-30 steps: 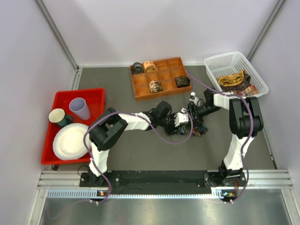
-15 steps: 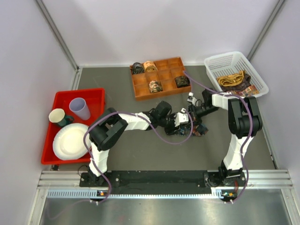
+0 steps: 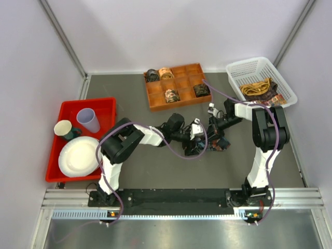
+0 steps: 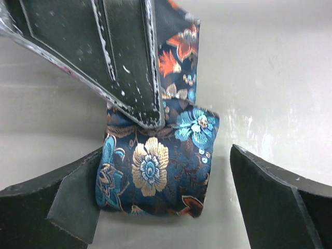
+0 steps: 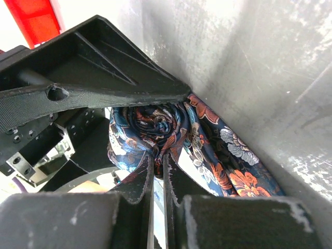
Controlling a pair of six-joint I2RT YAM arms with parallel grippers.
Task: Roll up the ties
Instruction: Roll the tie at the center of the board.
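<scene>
**A floral tie held between two grippers in the middle of the desk**

At the far left of the grey desk [image 3: 135, 171] lies a red tray [image 3: 106, 106]. It carries a white plate [image 3: 78, 156], a lilac cup [image 3: 88, 120] and a second cup [image 3: 64, 129] with a green side. Any print on this second cup is too small for me to read.

Further right, at the back, stands an orange box [image 3: 182, 105] with compartments. Four rolled ties [image 3: 172, 95] sit in it: two in the back-left compartments and two closer to the front.

In the centre, the left gripper [image 4: 163, 166] is spread wide around a dark floral tie [image 4: 150, 171], which is rolled into a short coil standing on the desk. One finger touches the side of the coil, and the other is clearly apart from it.

The right gripper [image 5: 155, 155] comes from the other side. Its fingers are pressed almost together and pinch fabric at the middle of the coil. In the left wrist view these fingers cover the upper part of the coil. The loose tail of the tie runs up behind them and is cut off by the edge.

In the right wrist view, a finger of the left gripper hides the top of the roll. From above, both grippers hide most of the tie.

At the far right, a white basket [image 3: 244, 67] holds unrolled ties [image 3: 259, 89] in a heap. How many there are, I cannot tell.
</scene>
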